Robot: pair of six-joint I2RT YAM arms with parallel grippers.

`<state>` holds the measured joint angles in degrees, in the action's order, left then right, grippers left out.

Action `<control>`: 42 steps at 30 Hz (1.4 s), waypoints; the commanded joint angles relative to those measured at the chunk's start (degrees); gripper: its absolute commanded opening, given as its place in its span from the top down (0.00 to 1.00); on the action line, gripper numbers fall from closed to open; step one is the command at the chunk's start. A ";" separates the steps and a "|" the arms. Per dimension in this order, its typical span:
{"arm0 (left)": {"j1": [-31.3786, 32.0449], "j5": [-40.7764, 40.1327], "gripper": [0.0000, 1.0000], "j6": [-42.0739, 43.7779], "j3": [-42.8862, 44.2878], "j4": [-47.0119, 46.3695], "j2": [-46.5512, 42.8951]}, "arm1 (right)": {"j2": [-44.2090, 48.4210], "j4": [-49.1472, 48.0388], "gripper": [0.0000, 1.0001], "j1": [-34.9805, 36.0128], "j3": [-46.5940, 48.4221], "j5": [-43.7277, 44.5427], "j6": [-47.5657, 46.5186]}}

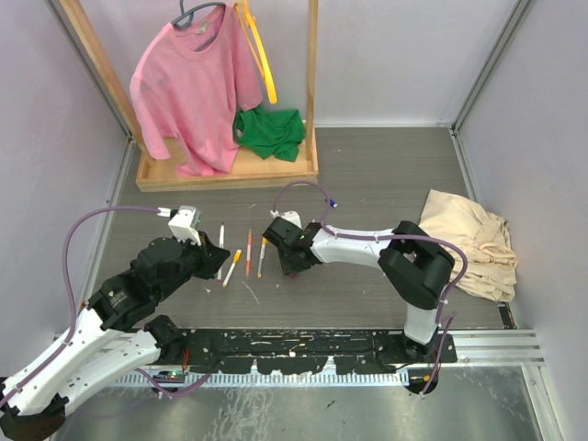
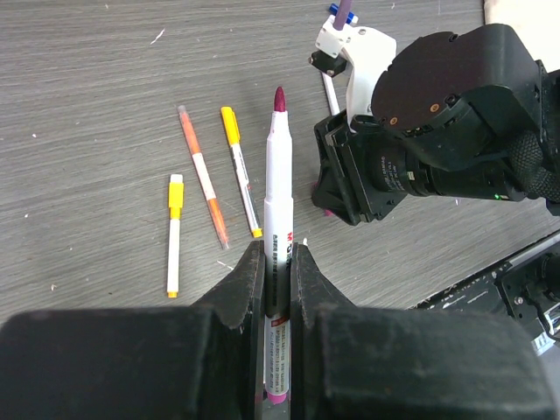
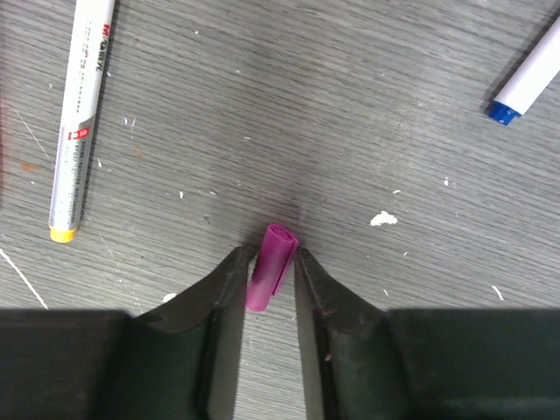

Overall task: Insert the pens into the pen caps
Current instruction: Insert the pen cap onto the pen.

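Inside a booth of pale lilac walls (image 1: pixel 395 55), the top view shows a grey wood-grain table (image 1: pixel 386 175). At its far left stands a wooden rack (image 1: pixel 225 170). A pink shirt (image 1: pixel 188 87) and a yellow hanger (image 1: pixel 262 55) hang from it, and a green cloth (image 1: pixel 268 131) lies on its tray-like base. A beige cloth (image 1: pixel 469 243) is heaped at the right edge. Between the two arms, thin pens (image 1: pixel 248 254) lie near one another on the bare wood.

In the left wrist view, the left gripper (image 2: pixel 278 262) is clamped on a magenta pen (image 2: pixel 278 166). Its fingers are tight on the white barrel, and the bare magenta tip points away over the table. On the wood to the left lie a short yellow pen (image 2: pixel 174 232), an orange pen (image 2: pixel 203 185) and a long yellow pen (image 2: pixel 241 171), none touching. The right arm (image 2: pixel 437 122) reaches down at the right.

In the right wrist view, the right gripper (image 3: pixel 272 262) stands narrow, its fingers closing on a magenta cap (image 3: pixel 275 247) from both sides, low at the table. A yellow-ended pen (image 3: pixel 80 114) lies at upper left and a blue pen (image 3: pixel 529 74) at upper right, both well apart from the cap. White flecks dot the wood.
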<state>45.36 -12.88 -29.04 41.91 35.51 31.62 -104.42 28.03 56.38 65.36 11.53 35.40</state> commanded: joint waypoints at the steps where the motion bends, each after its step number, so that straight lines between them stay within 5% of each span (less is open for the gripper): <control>1: -0.10 -0.96 1.00 0.73 0.72 -1.70 -0.41 | -1.77 3.05 0.71 0.04 0.05 0.47 -1.15; 9: -0.12 -0.74 1.00 0.61 0.54 -1.51 -0.72 | 1.93 5.14 0.78 -0.07 -2.67 0.50 -1.58; 19: -0.13 -0.15 1.00 0.30 0.28 -2.23 -0.44 | 3.24 7.21 0.66 -0.06 -4.74 -0.24 -2.15; 28: -0.14 -0.29 1.00 0.17 0.50 -1.56 -0.66 | 0.45 8.67 0.66 -0.04 -2.26 -1.99 -3.58; 33: -0.13 -0.01 1.00 -0.14 0.27 -2.03 -0.45 | 1.40 7.61 0.84 -0.07 -2.98 -2.08 -3.51; 42: -0.10 5.08 0.95 -1.10 -1.15 -7.77 -1.71 | 12.41 2.80 1.00 -0.80 -6.24 0.51 -2.02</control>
<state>45.36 -11.16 -29.32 41.36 34.22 31.24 -99.53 32.73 56.21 61.36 10.79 32.84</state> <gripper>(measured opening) 0.079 0.053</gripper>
